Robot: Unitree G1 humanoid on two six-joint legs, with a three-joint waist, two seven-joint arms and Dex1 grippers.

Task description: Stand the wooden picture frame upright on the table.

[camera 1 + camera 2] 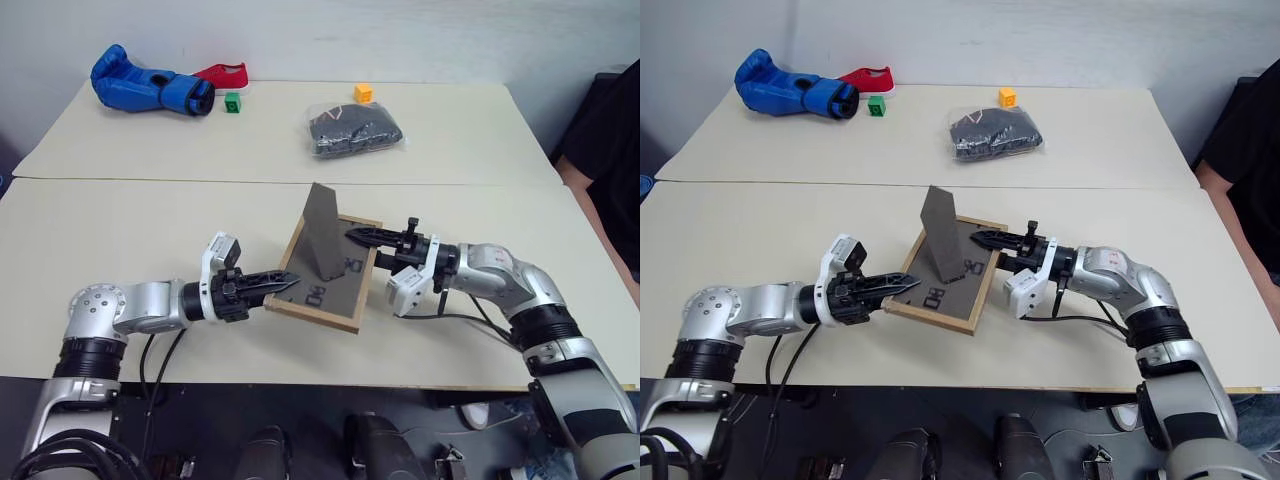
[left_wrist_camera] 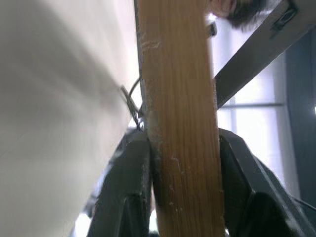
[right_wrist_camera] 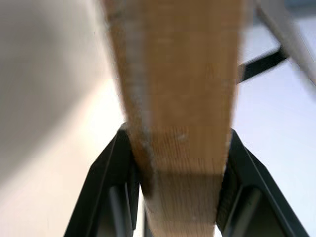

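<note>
The wooden picture frame (image 1: 325,270) is held in the air over the front half of the worktop (image 1: 150,220), about midway along it, its dark grey back facing up and the fold-out stand (image 1: 325,232) raised in a point. From the head views the left end effector (image 1: 285,283) meets the frame's left rim and the right end effector (image 1: 358,237) its right rim, both lying level. How tight they are shows up only from the wrists: the left wrist view has a black finger (image 2: 131,192) pressed on each face of the light wood edge, clamped on it, and the right wrist view has the same, fingers (image 3: 111,192) hard against both sides. Along the far edge lie a blue boxing glove (image 1: 150,85), a green cube (image 1: 232,101), an orange cube (image 1: 363,93) and a dark bundle in a clear bag (image 1: 355,130)
</note>
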